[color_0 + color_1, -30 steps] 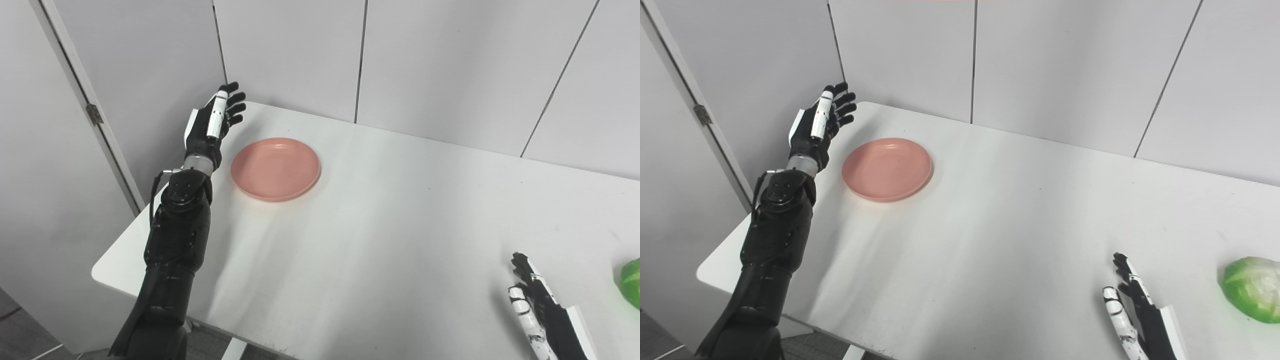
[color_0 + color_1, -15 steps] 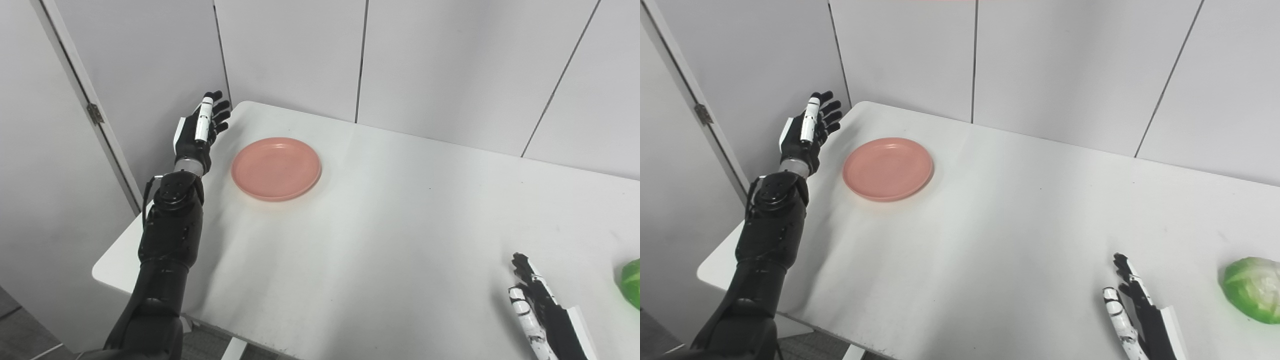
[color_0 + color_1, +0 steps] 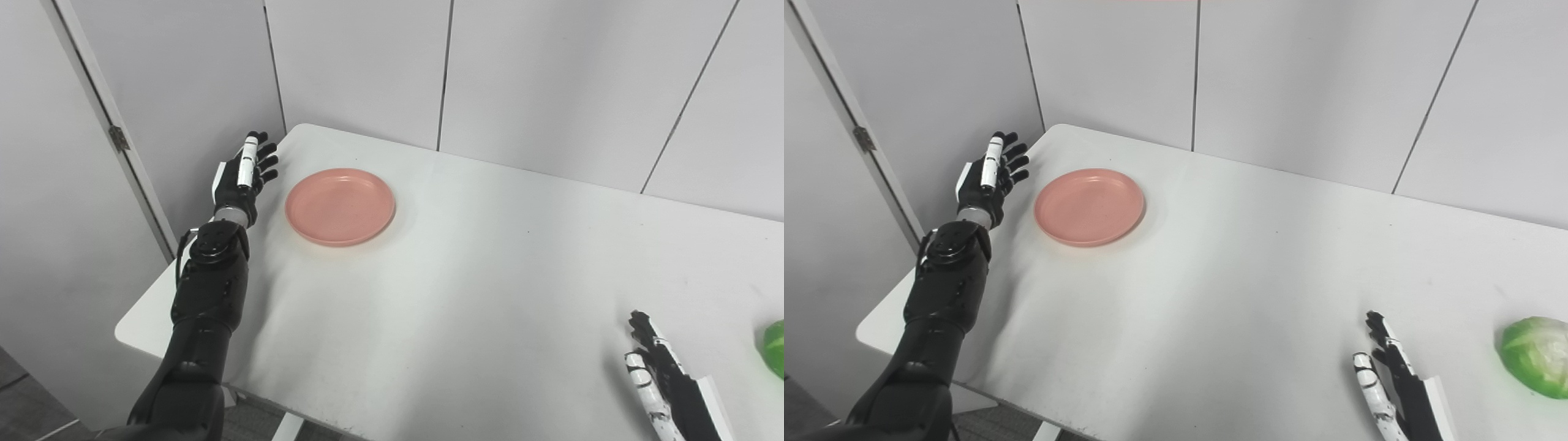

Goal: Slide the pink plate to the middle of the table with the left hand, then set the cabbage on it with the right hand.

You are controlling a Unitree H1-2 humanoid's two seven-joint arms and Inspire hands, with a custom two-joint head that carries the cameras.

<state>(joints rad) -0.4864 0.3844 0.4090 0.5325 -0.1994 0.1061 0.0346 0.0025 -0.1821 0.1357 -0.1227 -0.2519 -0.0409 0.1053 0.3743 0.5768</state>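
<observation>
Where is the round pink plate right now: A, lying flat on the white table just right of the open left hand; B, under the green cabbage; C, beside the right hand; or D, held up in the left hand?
A: the round pink plate lies flat on the white table, just right of the open left hand, untouched.

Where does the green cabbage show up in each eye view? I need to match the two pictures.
Left eye view: round green cabbage cut off by the right edge, low down.
Right eye view: cabbage almost whole, lower right, on the white table.
Shared landmark: the right hand, just left of it.
</observation>
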